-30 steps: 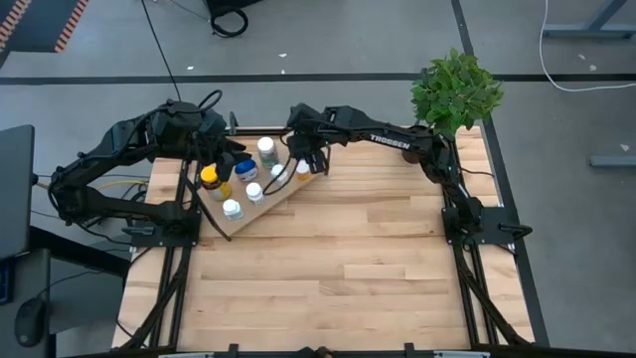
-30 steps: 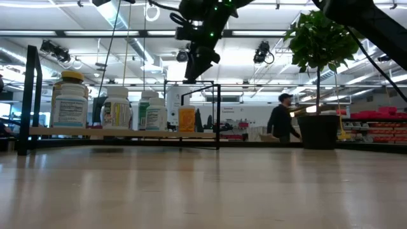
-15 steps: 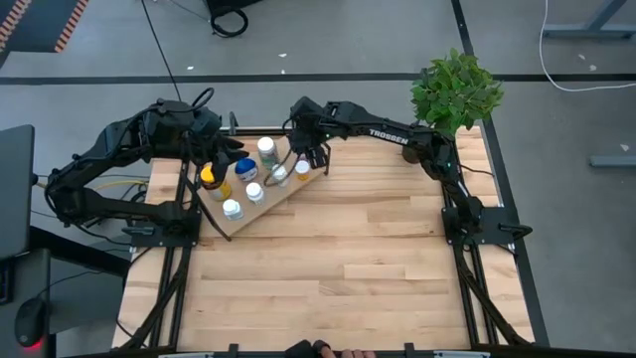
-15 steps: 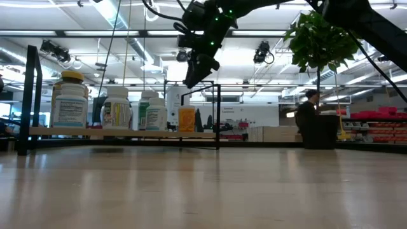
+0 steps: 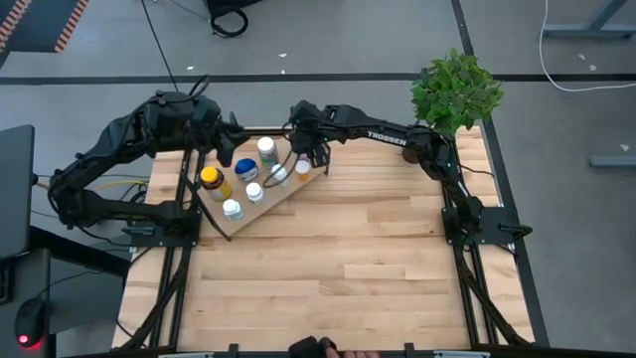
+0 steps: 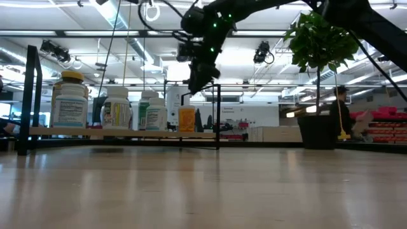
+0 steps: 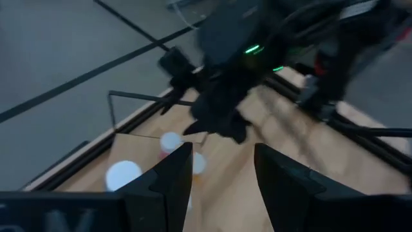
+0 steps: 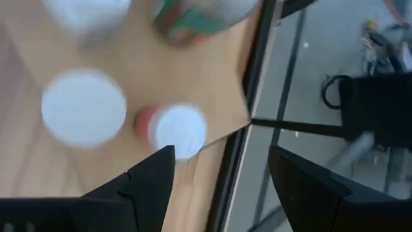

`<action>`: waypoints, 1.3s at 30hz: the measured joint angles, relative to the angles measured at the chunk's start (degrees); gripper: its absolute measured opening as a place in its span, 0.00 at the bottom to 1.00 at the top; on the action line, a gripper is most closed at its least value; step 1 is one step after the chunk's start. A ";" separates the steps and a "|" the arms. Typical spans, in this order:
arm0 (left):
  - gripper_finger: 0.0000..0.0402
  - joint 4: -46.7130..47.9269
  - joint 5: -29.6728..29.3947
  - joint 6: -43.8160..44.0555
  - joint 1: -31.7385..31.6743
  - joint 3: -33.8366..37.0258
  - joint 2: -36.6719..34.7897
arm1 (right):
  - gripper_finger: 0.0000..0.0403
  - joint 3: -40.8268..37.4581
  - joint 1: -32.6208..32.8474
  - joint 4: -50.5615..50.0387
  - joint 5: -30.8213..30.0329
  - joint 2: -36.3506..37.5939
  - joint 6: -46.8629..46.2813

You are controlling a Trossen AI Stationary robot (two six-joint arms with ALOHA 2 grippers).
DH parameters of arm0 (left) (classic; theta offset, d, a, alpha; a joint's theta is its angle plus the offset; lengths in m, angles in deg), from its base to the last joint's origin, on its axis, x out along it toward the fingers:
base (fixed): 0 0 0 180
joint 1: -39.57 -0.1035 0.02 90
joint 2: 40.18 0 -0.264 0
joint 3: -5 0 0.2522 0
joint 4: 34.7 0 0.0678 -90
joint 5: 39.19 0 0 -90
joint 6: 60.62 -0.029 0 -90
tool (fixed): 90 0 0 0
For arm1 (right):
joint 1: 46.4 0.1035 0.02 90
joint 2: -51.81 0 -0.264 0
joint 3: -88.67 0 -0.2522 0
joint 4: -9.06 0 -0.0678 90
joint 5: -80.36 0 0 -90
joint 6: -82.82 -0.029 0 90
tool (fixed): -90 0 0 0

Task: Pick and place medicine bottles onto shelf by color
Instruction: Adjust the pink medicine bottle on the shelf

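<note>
The right gripper [image 5: 307, 159] hovers, jaws apart and empty, above the orange bottle [image 8: 172, 129] on the shelf [image 5: 260, 210] (label hidden). The left gripper [image 7: 219, 169], jaws apart, hangs near the blurred bottles [image 5: 238, 179].

**Setting: a large open industrial hall used as a robot test floor**

The slatted wooden table [image 5: 348, 259] stands on a grey concrete floor [image 5: 328, 40] marked with dark lines. Level across the table, a high ceiling with strip lights [image 6: 76, 25], red-stocked racks [image 6: 381, 124] and a walking person [image 6: 339, 117] show behind a potted plant [image 6: 318, 70].
</note>
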 joint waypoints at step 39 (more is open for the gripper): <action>0.80 15.94 9.18 -21.39 -13.57 -27.18 43.39 | 0.64 7.88 0.63 -24.13 -6.95 15.50 -45.46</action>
